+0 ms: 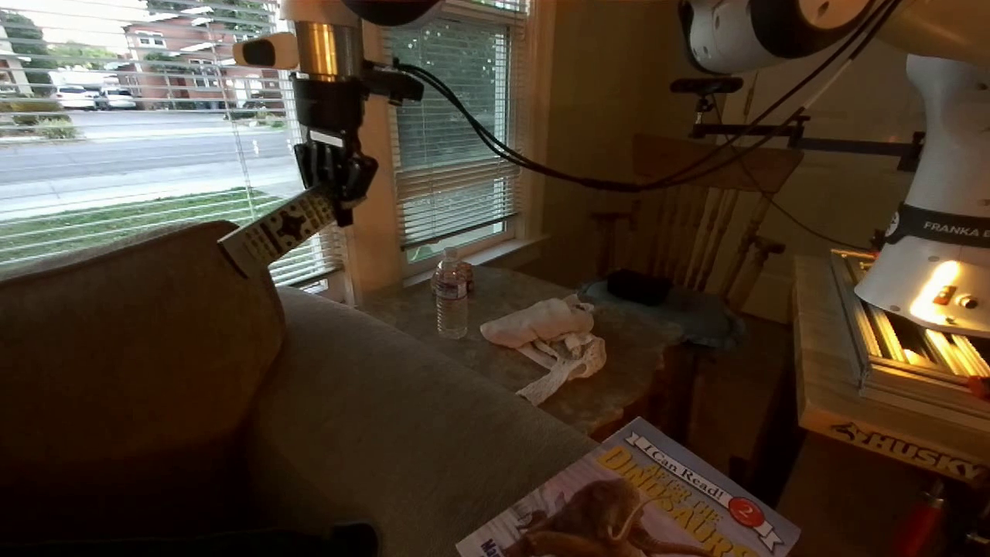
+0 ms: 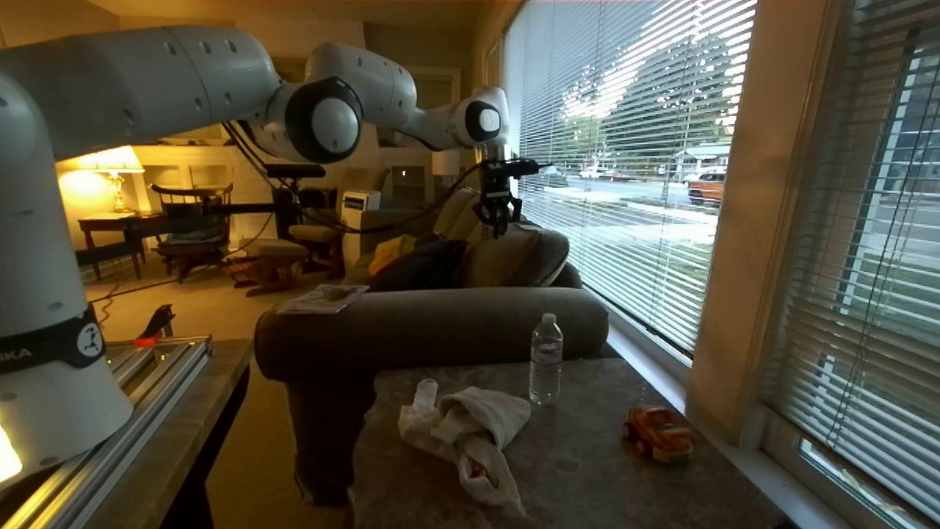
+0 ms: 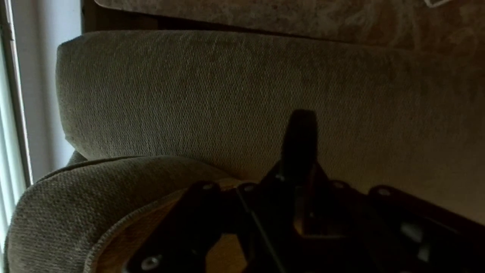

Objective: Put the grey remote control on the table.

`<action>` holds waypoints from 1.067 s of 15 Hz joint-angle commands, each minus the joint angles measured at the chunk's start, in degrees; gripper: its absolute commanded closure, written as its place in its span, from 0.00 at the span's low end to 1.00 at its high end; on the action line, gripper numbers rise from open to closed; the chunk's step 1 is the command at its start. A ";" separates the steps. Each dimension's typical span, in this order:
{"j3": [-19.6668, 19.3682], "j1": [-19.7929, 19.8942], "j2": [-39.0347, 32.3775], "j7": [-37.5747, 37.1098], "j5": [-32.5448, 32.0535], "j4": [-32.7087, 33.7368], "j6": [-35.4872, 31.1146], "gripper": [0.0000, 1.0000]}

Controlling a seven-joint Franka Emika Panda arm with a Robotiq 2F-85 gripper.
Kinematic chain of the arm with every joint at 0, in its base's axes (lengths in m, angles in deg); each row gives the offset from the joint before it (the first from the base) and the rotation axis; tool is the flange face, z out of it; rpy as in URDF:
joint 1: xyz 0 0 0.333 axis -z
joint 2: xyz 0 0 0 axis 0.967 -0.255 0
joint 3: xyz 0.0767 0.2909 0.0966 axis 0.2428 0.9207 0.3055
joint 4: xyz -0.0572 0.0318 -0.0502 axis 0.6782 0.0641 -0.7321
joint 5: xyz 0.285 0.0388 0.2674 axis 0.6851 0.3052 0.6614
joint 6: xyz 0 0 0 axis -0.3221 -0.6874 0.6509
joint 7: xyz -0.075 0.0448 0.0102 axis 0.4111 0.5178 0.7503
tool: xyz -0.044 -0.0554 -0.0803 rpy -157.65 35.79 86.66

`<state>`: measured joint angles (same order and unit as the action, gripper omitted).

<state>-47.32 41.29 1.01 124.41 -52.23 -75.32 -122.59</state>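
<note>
The grey remote control (image 1: 282,228) hangs tilted from my gripper (image 1: 339,203) in an exterior view, its free end pointing down beside the sofa's back cushion. The gripper is shut on the remote's upper end, high above the sofa. It also shows in an exterior view (image 2: 499,219), where the remote cannot be made out. In the wrist view the jaws (image 3: 299,151) are very dark and the remote is hard to tell apart from them. The table (image 1: 634,336), with a mottled brown flat top, stands beyond the sofa arm; it also shows in an exterior view (image 2: 587,481) and the wrist view (image 3: 265,15).
The sofa arm (image 2: 440,316) lies between the gripper and the table. A water bottle (image 2: 546,364), a whitish cloth bundle (image 2: 477,419) and an orange toy car (image 2: 659,435) are on the table. A book (image 1: 634,503) lies on the sofa arm. Window blinds (image 2: 624,147) stand close beside the gripper.
</note>
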 commanded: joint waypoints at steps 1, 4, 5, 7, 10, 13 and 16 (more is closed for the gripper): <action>0.88 -1.79 2.07 -12.60 1.43 -0.83 0.07 0.96; 1.40 -3.37 2.48 -22.82 1.54 -1.43 0.68 0.96; 1.31 -3.88 2.32 -26.23 1.41 -1.37 0.31 0.96; 0.79 -5.08 1.79 -32.79 0.93 -0.60 -0.18 0.96; -0.06 -6.62 1.66 -40.64 0.54 -0.29 -0.20 0.96; -0.02 -6.52 1.47 -40.17 0.59 -0.62 -0.19 0.85; -0.44 -7.04 1.44 -41.85 0.53 -0.56 -0.38 0.85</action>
<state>-47.52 34.30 2.16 82.54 -51.93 -75.47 -122.86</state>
